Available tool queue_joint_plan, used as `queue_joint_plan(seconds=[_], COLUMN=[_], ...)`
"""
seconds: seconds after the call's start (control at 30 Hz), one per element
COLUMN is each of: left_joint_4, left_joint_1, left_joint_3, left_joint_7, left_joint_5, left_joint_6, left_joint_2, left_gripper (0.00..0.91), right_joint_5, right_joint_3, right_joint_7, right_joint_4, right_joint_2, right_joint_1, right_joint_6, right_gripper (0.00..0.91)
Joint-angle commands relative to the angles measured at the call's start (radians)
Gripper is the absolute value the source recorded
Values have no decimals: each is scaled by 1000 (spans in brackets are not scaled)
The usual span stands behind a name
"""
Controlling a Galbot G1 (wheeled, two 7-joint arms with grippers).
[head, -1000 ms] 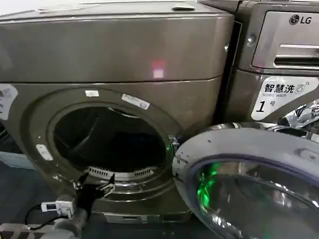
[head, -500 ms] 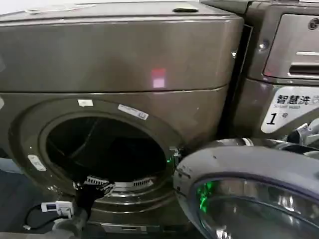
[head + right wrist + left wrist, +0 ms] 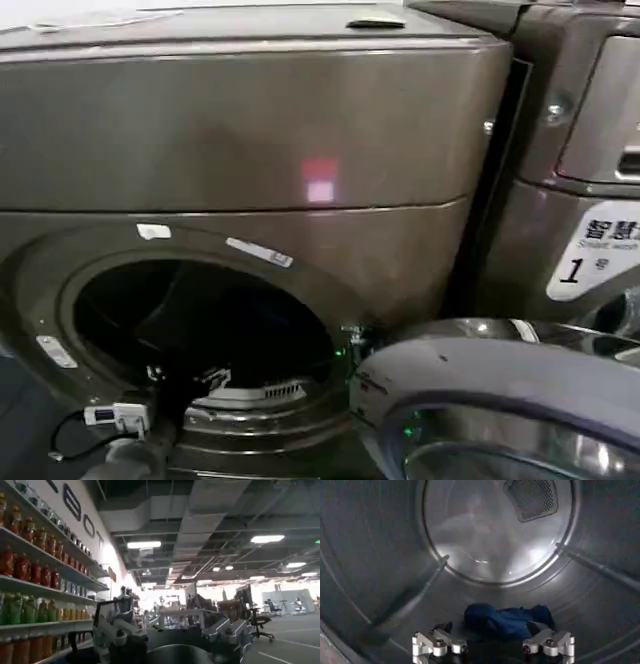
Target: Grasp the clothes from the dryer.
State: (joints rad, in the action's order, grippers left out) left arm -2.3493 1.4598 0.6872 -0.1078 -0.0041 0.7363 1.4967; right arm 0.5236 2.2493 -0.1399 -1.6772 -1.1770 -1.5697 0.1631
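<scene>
The clothes (image 3: pixel 507 620) are a small blue heap on the floor of the dryer (image 3: pixel 250 130) drum, just ahead of our left gripper (image 3: pixel 492 647). Its fingers are spread wide apart with nothing between them. The heap looks soft, light and floppy, so we think pinching its puffy middle would work best. The round mouth leaves lots of room, but the metal ribs (image 3: pixel 410 597) stick out on both sides. Our right gripper (image 3: pixel 175 635) waits outside, open.

Silver-knuckled, black-tipped left gripper (image 3: pixel 492 649)
</scene>
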Motion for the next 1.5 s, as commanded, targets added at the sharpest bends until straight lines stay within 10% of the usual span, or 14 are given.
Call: queue_joint_plan(seconds=[0.03,1.5], left_joint_4=[6,648], left_joint_1=[-9,-565], left_joint_3=[-2,-37], left_joint_7=[2,-55], left_joint_5=[5,106], left_joint_6=[49,49], left_joint_2=[0,-34], left_gripper=[907,907], right_joint_5=[-9,-28], right_joint_3=[0,-52], right_joint_7=[0,-1], right_joint_4=[0,-12], right_joint_2=[3,5], right_joint_1=[2,24], right_joint_6=[-4,-20], right_gripper=[907,907])
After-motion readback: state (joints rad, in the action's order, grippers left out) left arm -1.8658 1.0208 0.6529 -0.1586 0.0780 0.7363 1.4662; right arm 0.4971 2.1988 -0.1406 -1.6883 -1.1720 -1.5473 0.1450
